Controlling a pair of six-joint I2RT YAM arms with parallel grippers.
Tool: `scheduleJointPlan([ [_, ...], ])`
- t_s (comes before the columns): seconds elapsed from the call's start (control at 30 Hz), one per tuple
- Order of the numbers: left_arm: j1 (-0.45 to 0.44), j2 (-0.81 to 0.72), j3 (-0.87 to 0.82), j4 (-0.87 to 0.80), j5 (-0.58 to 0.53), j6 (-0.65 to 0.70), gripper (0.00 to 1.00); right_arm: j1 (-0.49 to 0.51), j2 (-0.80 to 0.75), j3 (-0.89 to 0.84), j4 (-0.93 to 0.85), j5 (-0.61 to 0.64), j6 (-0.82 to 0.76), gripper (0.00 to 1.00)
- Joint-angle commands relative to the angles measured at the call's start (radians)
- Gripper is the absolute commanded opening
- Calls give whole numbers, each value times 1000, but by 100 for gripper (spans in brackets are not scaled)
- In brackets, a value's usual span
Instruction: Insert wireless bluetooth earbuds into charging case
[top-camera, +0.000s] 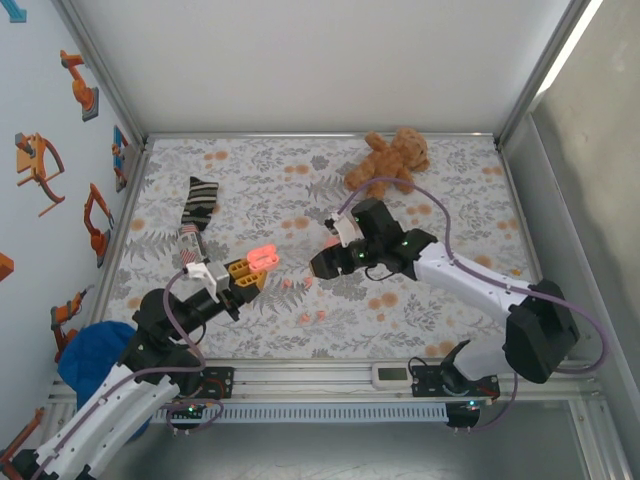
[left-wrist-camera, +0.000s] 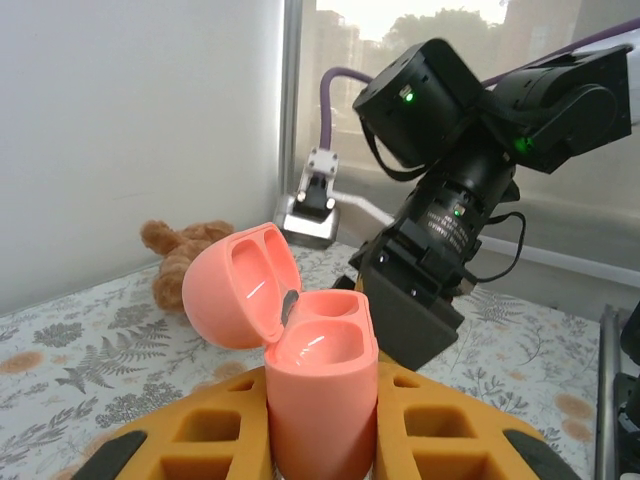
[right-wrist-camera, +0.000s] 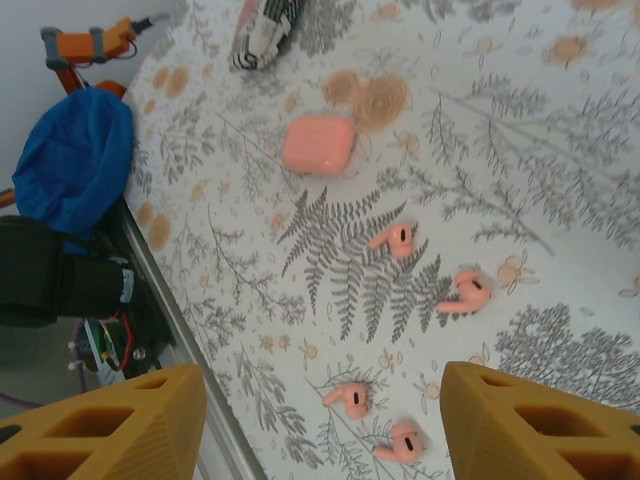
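My left gripper (top-camera: 246, 271) is shut on an upright salmon-pink charging case (left-wrist-camera: 322, 370), held above the flowered cloth. Its lid (left-wrist-camera: 235, 285) is swung open to the left, and both wells are empty. The right arm (left-wrist-camera: 450, 130) hangs just behind the case. In the right wrist view, my right gripper (right-wrist-camera: 322, 430) points down at the cloth, open, with nothing between its yellow fingers (right-wrist-camera: 545, 420). Below it lie several earbuds: two (right-wrist-camera: 348, 397) (right-wrist-camera: 400, 442) between the fingers and two (right-wrist-camera: 395, 240) (right-wrist-camera: 465, 292) farther out. From above, earbuds (top-camera: 305, 317) lie near the table's front edge.
A closed pink case (right-wrist-camera: 318, 145) lies on the cloth beyond the earbuds. A striped sock (top-camera: 197, 210) lies at the left and a teddy bear (top-camera: 390, 158) at the back. A blue cloth bundle (top-camera: 95, 355) sits off the table's front left corner.
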Motion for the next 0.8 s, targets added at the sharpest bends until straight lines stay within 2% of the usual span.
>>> scheduleJointPlan([
  [0.0,-5,-31,-5,-21,-18,-19,0,46,44,16,-47,5,29,61],
  [0.43,-5,-97,-20,-67,-48,-36,0,150,248,37,-24,30,46,44],
  [0.77,-6,-108,-29,-74,-58,-38,0,194,354,73,-26,31,48,38],
])
